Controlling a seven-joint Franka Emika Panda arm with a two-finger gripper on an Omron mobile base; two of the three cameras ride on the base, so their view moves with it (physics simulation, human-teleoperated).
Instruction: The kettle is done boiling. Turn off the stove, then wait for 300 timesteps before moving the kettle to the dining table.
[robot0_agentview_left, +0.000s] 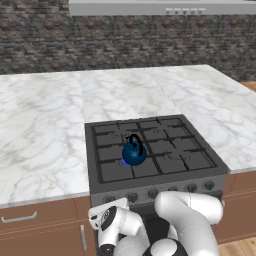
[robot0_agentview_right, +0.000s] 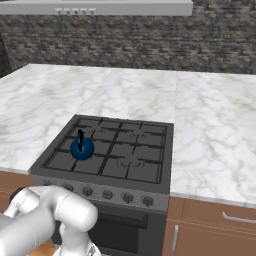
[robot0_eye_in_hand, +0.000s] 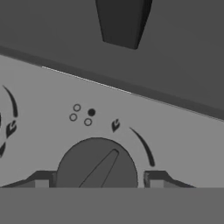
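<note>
Risks slipping off the knob (robot0_eye_in_hand: 96, 164) on the stove (robot0_agentview_left: 165, 182) front, hand (robot0_eye_in_hand: 96, 180) part open, fingertips (robot0_eye_in_hand: 41, 180) flanking it ungripped, if twisted before clamping, leaving the burner lit under the kettle (robot0_agentview_left: 134, 152) on the front-left grate.

The stove (robot0_agentview_left: 200, 170) sat set into a white marble counter (robot0_agentview_left: 45, 130), its dark top level with the stone on both sides. Black grates (robot0_agentview_left: 170, 145) covered the whole cooktop. A small blue kettle (robot0_agentview_left: 134, 152) stood upright on the grate at the front left burner, its black handle arching over it. The counter ran back to a dark stone wall (robot0_agentview_left: 100, 45).
</note>
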